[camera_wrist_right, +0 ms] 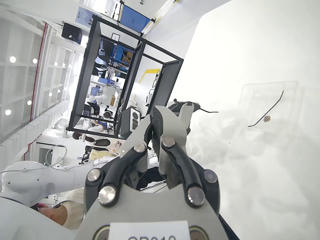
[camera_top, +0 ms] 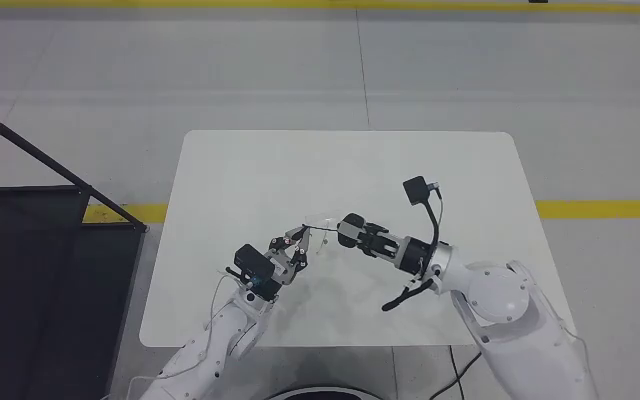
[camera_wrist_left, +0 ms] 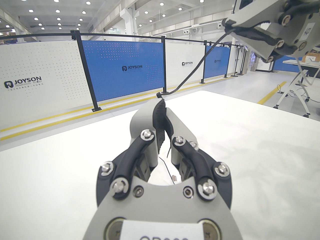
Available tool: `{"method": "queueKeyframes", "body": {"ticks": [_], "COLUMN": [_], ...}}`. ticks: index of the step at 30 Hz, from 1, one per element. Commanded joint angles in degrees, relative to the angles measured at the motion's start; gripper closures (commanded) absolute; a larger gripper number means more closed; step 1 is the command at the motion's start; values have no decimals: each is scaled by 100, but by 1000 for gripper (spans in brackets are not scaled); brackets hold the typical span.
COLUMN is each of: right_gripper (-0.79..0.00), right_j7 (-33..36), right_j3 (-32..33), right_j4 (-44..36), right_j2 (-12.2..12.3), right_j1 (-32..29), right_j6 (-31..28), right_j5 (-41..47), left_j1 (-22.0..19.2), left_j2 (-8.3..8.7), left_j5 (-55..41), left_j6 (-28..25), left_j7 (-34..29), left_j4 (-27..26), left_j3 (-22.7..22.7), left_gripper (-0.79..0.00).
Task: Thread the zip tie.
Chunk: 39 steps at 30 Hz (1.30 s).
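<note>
Fingers (camera_wrist_left: 176, 123) of the left gripper (camera_wrist_left: 160, 104) are pressed together on the head end of the black zip tie (camera_wrist_left: 192, 71), and the right gripper (camera_top: 340, 231) has its fingers pinched on the other end. Between them the zip tie runs in a slight curve above the near middle of the white counter (camera_top: 430, 170).

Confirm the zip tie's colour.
Black; the zip tie shows best in the left wrist view.
</note>
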Motion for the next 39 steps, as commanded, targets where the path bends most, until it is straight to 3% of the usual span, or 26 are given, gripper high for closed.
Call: {"method": "queueKeyframes", "body": {"ticks": [1, 8, 21, 39], "right_gripper": [0, 0, 0, 0], "right_j7": [-14, -93, 94, 498], "right_j3": [-3, -18, -208, 310], "right_j4": [44, 110, 264, -44], "right_j2": [-8, -28, -62, 91], "right_j1": [18, 33, 325, -248], "right_j6": [-93, -212, 181, 307], "right_j5": [83, 197, 60, -483], "left_j1": [0, 0, 0, 0], "left_j2": [0, 0, 0, 0], "left_j5": [0, 0, 0, 0], "left_j6": [0, 0, 0, 0], "left_j7": [0, 0, 0, 0], "left_j4": [0, 0, 0, 0], "left_j3": [0, 0, 0, 0], "left_gripper": [0, 0, 0, 0]}}
